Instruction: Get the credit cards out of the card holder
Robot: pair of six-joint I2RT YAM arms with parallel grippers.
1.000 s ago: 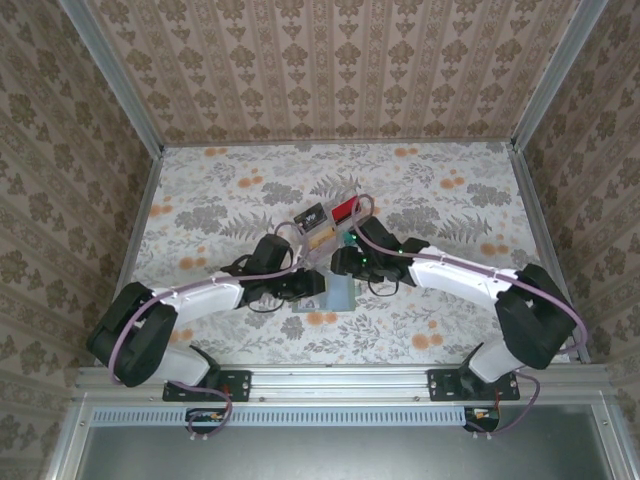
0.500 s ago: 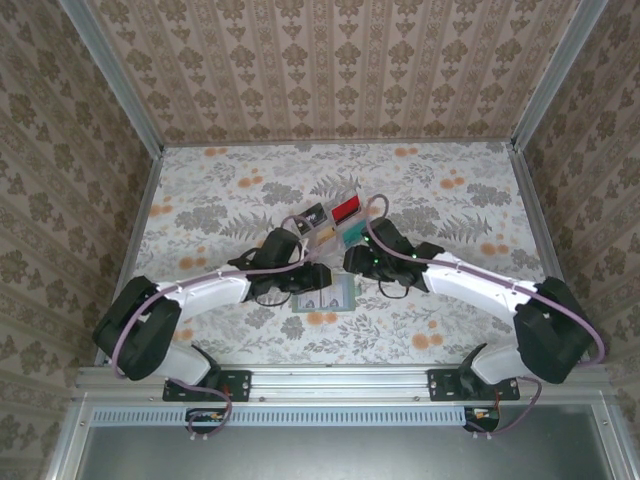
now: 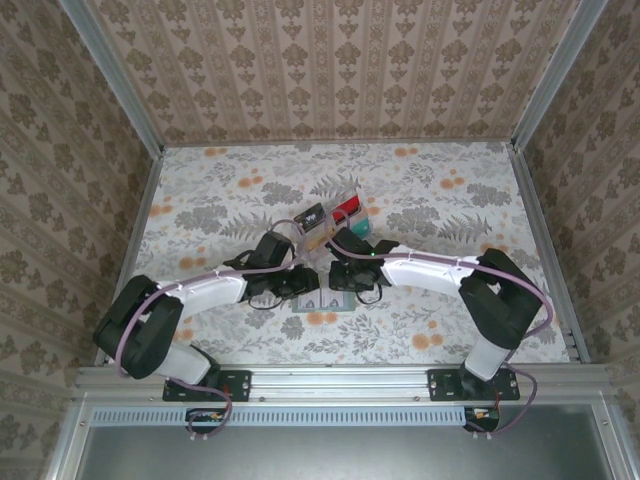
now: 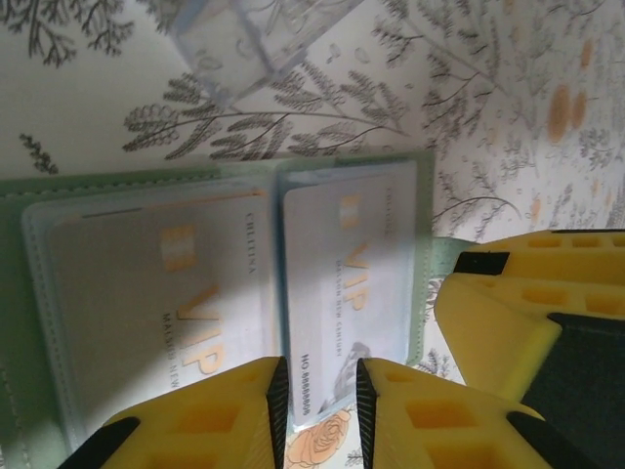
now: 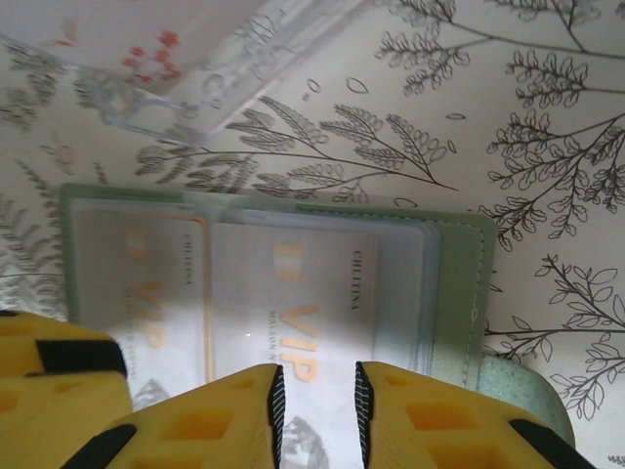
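Card holder [image 5: 454,293] lies open and flat on the desk [image 3: 220,190], at 6 o'clock from the clear tray [image 4: 234,49], with both arms hunched over it. Pale credit cards [image 4: 347,293] with orange VIP print sit in its clear sleeves.

They should be light, stiff and slick. The holder is soft and weighs next to nothing, so I'd bet it drags along or folds at the crease unless something pins it. Best grab spot is the card's short edge poking out at 6 o'clock in the left wrist view.

Left fingers [image 4: 225,420] are narrow and straddle that edge. Right fingers [image 5: 195,430] are narrow too, over a VIP card. Looks like a gap on both, nothing clamped, though the angle makes that hard to call.

The desk is a flat floral sheet, probably low grip. Space is tight: wallpapered walls [image 3: 330,70] on three sides, and the tray holds a black card [image 3: 312,214] and a red card [image 3: 347,208].
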